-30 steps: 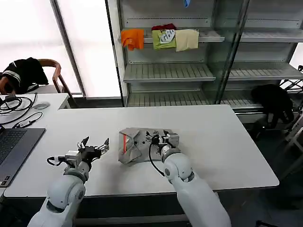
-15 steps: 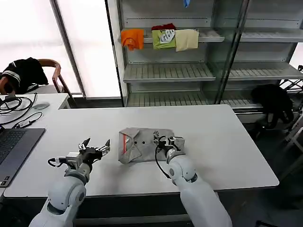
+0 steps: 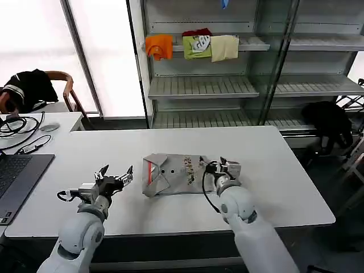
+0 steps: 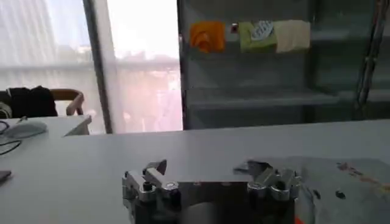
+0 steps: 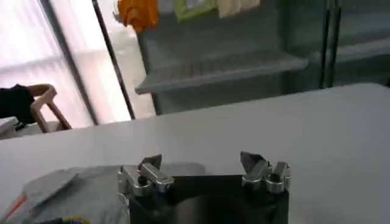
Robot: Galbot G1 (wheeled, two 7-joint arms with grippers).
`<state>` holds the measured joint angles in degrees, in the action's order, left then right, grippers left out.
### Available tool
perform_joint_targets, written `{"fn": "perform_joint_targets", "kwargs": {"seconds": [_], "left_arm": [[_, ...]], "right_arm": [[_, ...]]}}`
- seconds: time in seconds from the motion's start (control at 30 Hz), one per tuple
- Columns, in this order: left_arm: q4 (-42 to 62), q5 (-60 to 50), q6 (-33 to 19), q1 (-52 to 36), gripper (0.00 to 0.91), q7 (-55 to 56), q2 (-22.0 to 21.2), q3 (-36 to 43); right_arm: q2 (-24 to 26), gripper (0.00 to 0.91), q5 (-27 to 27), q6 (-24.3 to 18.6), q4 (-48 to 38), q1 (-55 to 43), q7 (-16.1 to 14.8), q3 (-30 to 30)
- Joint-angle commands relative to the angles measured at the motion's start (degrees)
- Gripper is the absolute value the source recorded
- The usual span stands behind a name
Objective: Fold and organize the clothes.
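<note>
A light grey shirt (image 3: pixel 173 174) lies folded in the middle of the white table (image 3: pixel 273 182), its orange-lined collar (image 3: pixel 149 170) to the left and a small multicoloured print facing up. My right gripper (image 3: pixel 225 166) stands open over the shirt's right edge with nothing between its fingers. In the right wrist view the right gripper (image 5: pixel 201 163) hovers over the shirt's right edge, bare table beside it. My left gripper (image 3: pixel 117 177) is open left of the shirt, apart from it. The left wrist view has the left gripper (image 4: pixel 207 171) low over the table and the shirt (image 4: pixel 347 182) off to one side.
A laptop (image 3: pixel 17 176) and cables (image 3: pixel 20 128) lie at the table's left end. Behind the table a shelf unit (image 3: pixel 199 85) holds orange, green and cream garments. A black garment (image 3: pixel 327 122) hangs at the right. A chair (image 3: pixel 60 85) stands at the far left.
My right gripper has moved rightward to the shirt's right edge. The shirt's right part now lies flat with its print showing. The left gripper has barely moved.
</note>
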<state>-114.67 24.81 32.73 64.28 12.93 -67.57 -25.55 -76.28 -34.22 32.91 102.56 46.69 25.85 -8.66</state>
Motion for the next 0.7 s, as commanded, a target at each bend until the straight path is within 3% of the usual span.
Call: {"fn": "perform_joint_targets", "kwargs": {"seconds": [0.03,0.17,0.43,0.7], "left_arm": [[-2.8,-0.7,-3.0,0.5,0.907,0.4,-4.9,-0.4],[-3.0,-4.4,-6.1,1.4,0.907,0.0,-6.1,0.3],[-4.1,-5.4,-5.3,2.6,0.907,0.6,-7.1,0.6],[-3.3,-5.3,-4.9,2.3,0.907,0.6,-5.7,-0.2]], "right_arm": [[8.8,0.907,14.3,-2.5,12.8,7.1,-3.3,-7.9],[10.8,0.907,13.2,-3.0,14.0,9.6,-3.6,-10.9],[12.3,0.907,9.8,-3.7,15.1,13.9,-3.0,-17.4],[14.0,0.907,8.8,-3.4,16.0,15.6,-3.0,-19.6]]}}
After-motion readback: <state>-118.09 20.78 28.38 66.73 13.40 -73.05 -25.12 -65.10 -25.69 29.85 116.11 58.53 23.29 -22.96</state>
